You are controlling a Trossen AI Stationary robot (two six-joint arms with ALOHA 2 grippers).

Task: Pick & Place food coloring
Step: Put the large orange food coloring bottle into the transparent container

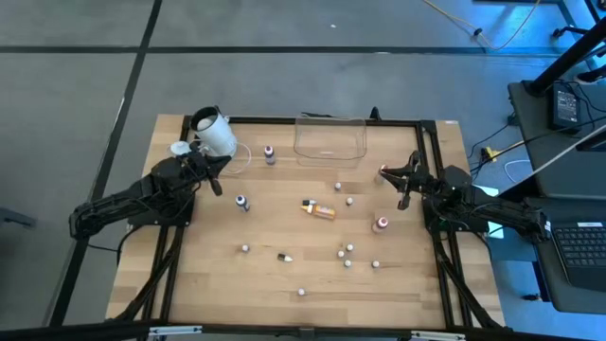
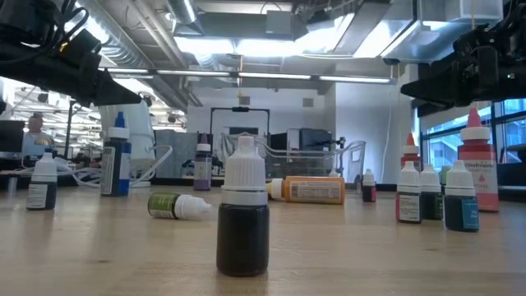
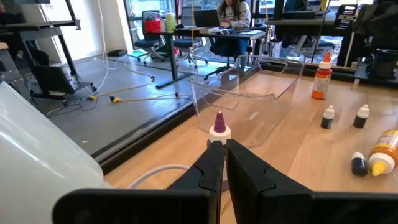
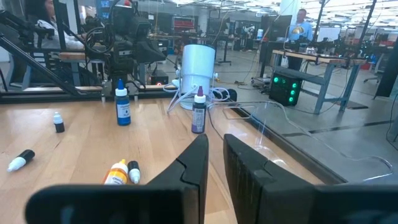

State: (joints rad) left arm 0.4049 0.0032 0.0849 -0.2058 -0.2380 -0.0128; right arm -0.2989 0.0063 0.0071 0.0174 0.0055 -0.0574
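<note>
Food coloring bottles (image 1: 319, 210) scattered across table centre, high view. Left gripper (image 1: 216, 182) at left-centre, fingers closed, empty. Right gripper (image 1: 405, 180) at right-centre, slightly open, empty. Clear tub (image 1: 329, 139) at upper centre.

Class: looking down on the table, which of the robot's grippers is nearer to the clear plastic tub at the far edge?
Right. The right gripper sits just beside the clear plastic tub, off its right end. The left gripper lies farther away, past the purple bottle, near the white cup.
</note>
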